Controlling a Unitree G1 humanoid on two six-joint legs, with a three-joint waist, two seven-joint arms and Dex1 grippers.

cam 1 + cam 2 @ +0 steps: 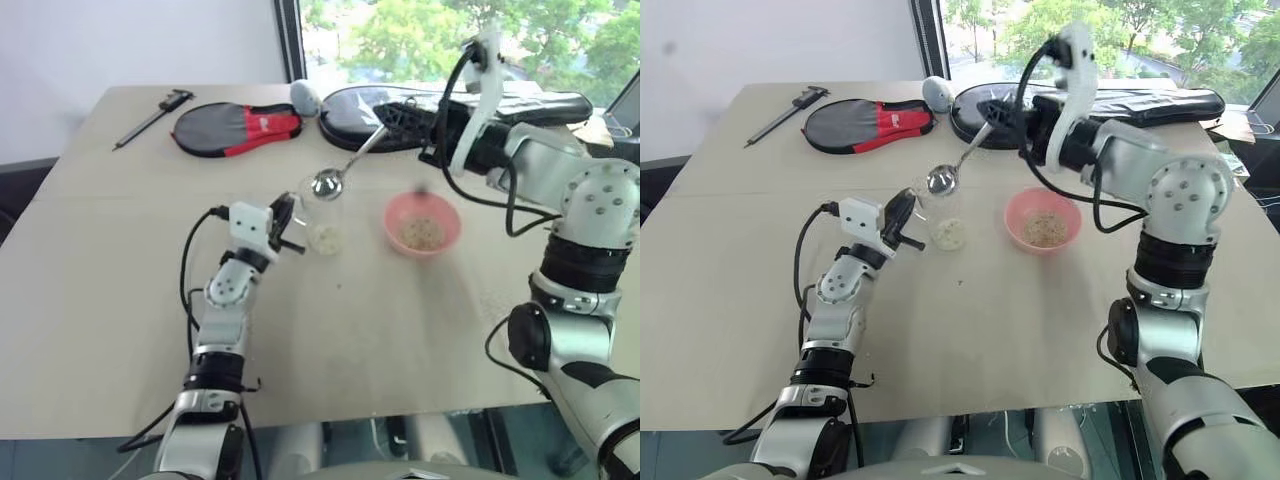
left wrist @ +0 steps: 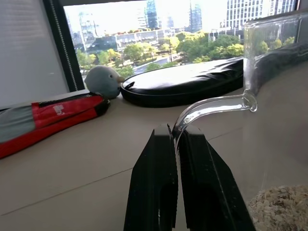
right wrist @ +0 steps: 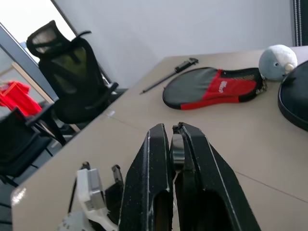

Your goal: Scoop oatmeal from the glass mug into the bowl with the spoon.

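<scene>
My left gripper [image 2: 175, 139] is clamped shut on the handle of the glass mug [image 1: 323, 218], which stands on the table [image 1: 120, 300] just left of the pink bowl [image 1: 423, 224]. My right gripper [image 3: 173, 139] is closed on the spoon [image 1: 345, 170] handle, with the spoon's bowl hanging over the mug's rim, tilted down toward it and looking empty. Some oatmeal [image 2: 279, 209] sits low in the mug, and some already lies in the bowl. Risks as I judge them: the mug mouth is narrow, so the spoon could clip the thin rim going in and tip or twist the glass in my left grip. A steep spoon angle could shed flakes on the table during the carry over. The thin handle may also swivel between my fingers.
</scene>
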